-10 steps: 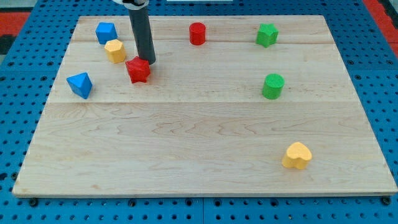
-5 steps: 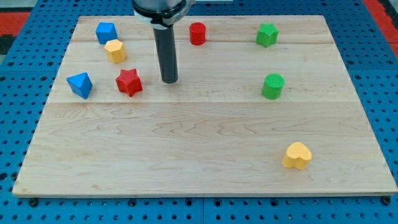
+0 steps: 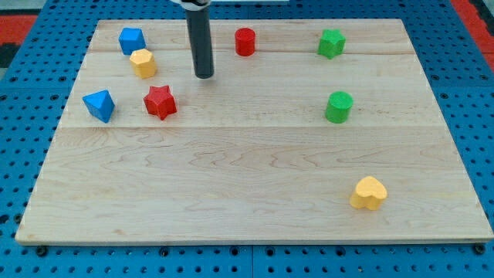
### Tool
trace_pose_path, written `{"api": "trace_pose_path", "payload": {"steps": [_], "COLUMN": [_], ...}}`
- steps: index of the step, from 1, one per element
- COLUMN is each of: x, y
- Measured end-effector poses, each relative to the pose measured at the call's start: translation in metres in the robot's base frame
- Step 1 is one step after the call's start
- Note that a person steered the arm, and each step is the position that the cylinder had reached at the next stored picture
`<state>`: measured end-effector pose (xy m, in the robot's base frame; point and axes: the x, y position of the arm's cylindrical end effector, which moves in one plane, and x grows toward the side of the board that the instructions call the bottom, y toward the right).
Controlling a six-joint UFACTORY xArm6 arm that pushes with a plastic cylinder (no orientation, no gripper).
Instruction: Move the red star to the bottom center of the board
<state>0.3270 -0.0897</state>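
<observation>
The red star (image 3: 160,101) lies on the wooden board (image 3: 255,177) in its upper left part. My tip (image 3: 204,76) is above and to the right of the star, apart from it, with a clear gap between them. The rod rises straight out of the view's top. The tip touches no block.
A blue block (image 3: 99,105) lies left of the star. A yellow block (image 3: 143,62) and a blue block (image 3: 131,40) lie above it. A red cylinder (image 3: 245,41), a green star (image 3: 331,43), a green cylinder (image 3: 338,106) and a yellow heart (image 3: 369,193) lie to the right.
The star slid down and left from my tip's push, then stayed put. My tip swung right past it, then moved back up and slightly left, away from the star.
</observation>
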Motion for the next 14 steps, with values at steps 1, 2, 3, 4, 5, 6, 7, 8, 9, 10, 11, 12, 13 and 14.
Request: {"api": "trace_pose_path", "payload": {"steps": [1, 2, 3, 4, 5, 6, 7, 8, 9, 10, 11, 12, 13, 14], "x": [0.001, 0.024, 0.059, 0.076, 0.086, 0.044, 0.046, 0.094, 0.156, 0.147, 0.134, 0.191, 0.180, 0.080], "y": [-0.047, -0.050, -0.047, -0.019, 0.002, -0.015, -0.064, -0.047, -0.011, 0.027, 0.047, 0.042, 0.045, 0.042]}}
